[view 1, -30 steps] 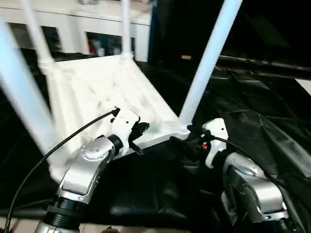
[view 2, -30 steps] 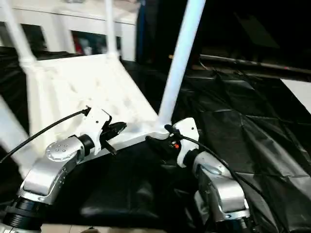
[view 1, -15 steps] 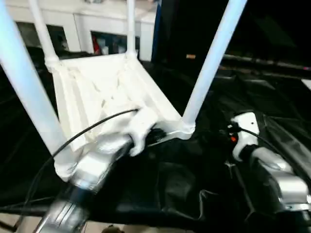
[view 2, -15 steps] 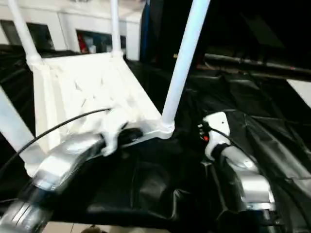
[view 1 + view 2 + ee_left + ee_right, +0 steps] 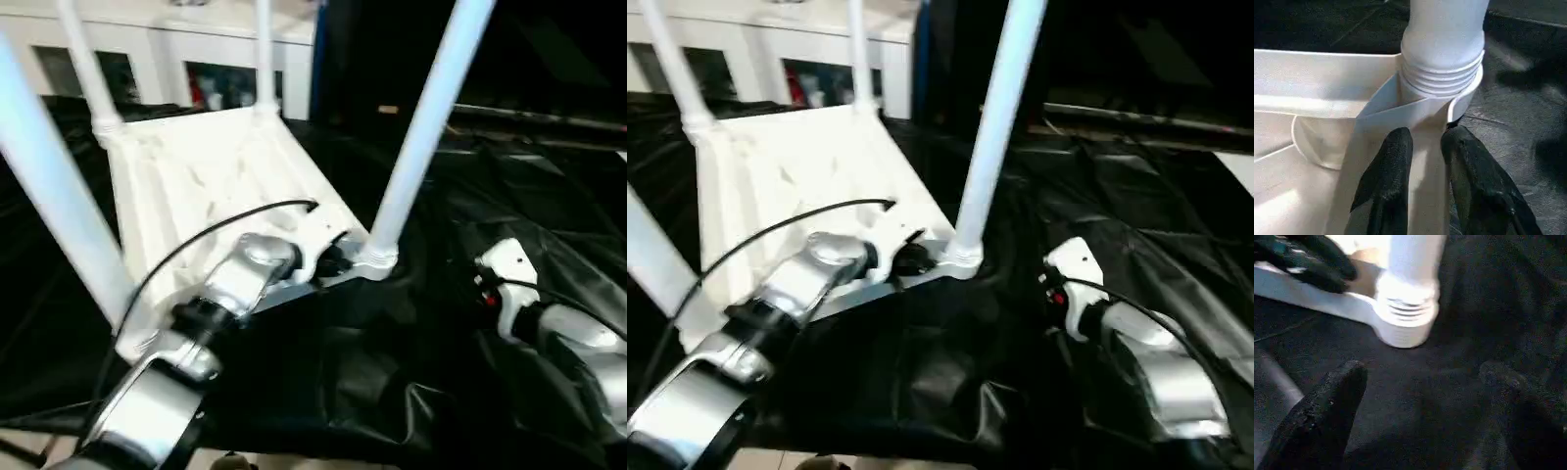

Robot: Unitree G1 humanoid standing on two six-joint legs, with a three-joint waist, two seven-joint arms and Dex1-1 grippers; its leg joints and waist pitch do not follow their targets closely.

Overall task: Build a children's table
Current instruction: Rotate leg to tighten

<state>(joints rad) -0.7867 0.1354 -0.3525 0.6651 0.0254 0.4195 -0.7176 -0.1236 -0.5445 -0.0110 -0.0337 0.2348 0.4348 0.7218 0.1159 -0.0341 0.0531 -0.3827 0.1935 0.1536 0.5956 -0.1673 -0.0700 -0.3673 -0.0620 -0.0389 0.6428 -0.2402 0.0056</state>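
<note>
Left eye view: the white plastic tabletop (image 5: 211, 186) lies underside up on the black-draped table (image 5: 549, 206), four smooth round tube legs rising from its corners; the left gripper (image 5: 1425, 147) sits at the near right corner, its black fingers (image 5: 1393, 161) narrowly straddling a thin rib just at nine o'clock of the threaded socket (image 5: 1442, 85) holding the near right leg (image 5: 421, 127). At three o'clock, well apart across crinkled cloth, the right gripper (image 5: 1425, 391) hangs spread wide, empty.
</note>
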